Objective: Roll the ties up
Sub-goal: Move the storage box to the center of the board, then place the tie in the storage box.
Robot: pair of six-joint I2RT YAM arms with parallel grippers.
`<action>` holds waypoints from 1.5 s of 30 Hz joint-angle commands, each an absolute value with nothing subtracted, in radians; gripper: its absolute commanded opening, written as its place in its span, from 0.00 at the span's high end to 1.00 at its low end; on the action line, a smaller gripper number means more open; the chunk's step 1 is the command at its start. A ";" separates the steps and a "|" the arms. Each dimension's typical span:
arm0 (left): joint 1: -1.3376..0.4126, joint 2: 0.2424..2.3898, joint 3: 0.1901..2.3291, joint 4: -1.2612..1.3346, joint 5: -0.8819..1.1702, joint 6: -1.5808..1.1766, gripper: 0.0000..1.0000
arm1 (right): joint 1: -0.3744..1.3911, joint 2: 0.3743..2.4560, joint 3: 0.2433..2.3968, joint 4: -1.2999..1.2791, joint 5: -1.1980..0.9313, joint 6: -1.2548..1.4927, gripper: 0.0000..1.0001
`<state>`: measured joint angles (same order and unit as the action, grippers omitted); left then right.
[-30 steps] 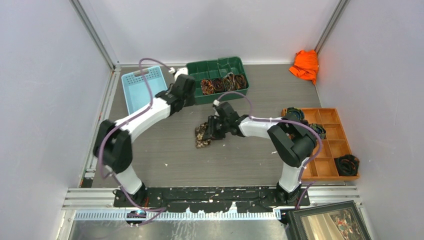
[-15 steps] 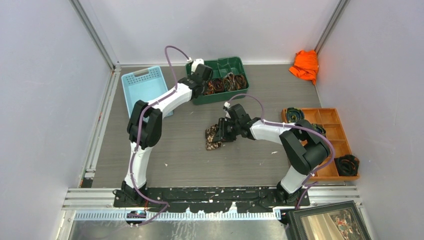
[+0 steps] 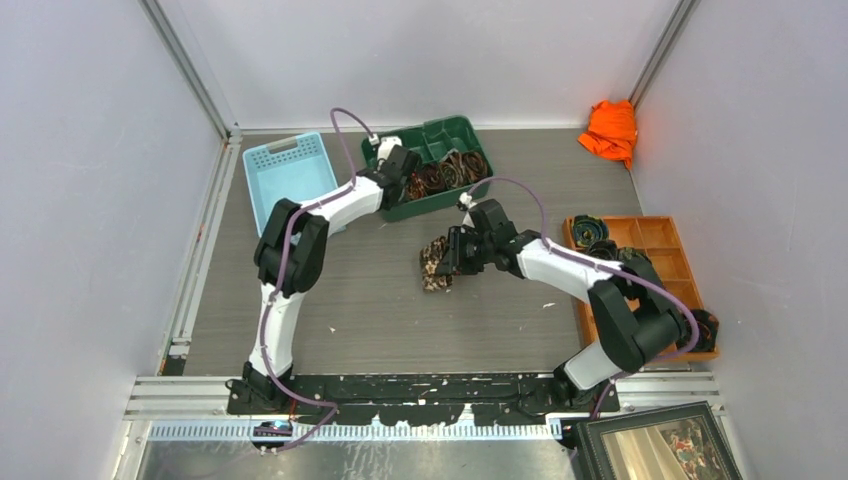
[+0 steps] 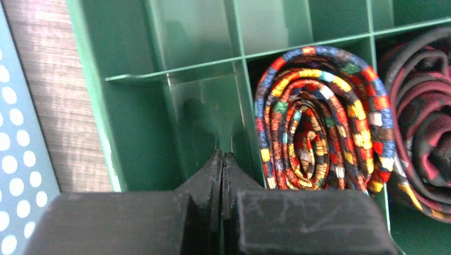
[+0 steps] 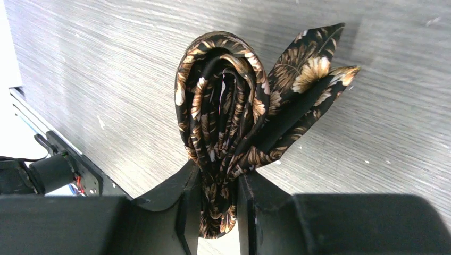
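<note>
**Coiled tie pinched so the roll holds**

The right pincer (image 5: 218, 183) was clamped on the leaf-patterned tie (image 5: 220, 106) near the middle of the counter (image 3: 350, 300), probably to stop the coil springing loose. Its pointed tail stuck out toward 2 o'clock. The left pincer (image 4: 222, 162), together and empty, sat inside the green tray (image 4: 133, 133) at 12 o'clock, beside a rolled multicoloured tie (image 4: 319, 117), perhaps steadying the tray

Setting: robot lab cell.
Enclosure: grey panels (image 3: 430, 50) on aluminium posts (image 3: 190, 68), upper frame.
Mounting: black base plate (image 3: 430, 386), bottom centre.
</note>
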<state>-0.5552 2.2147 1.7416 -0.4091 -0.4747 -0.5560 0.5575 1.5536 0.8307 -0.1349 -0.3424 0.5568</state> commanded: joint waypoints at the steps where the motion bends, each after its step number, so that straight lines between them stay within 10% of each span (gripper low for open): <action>1: -0.593 2.109 1.573 -0.419 -0.381 -0.617 1.00 | 0.539 1.420 0.901 -0.181 -0.308 0.500 0.99; 12: -0.671 1.934 1.448 -0.459 -0.449 -0.728 1.00 | 0.521 1.336 1.039 -0.234 -0.267 0.462 0.99; 31: -0.671 1.335 1.332 -0.739 -0.924 -0.822 1.00 | 0.528 1.807 1.380 -0.035 -0.407 0.434 0.99; 45: -0.669 1.231 1.235 -0.745 -0.954 -0.800 1.00 | 0.656 2.043 1.660 -0.482 -0.292 0.151 0.99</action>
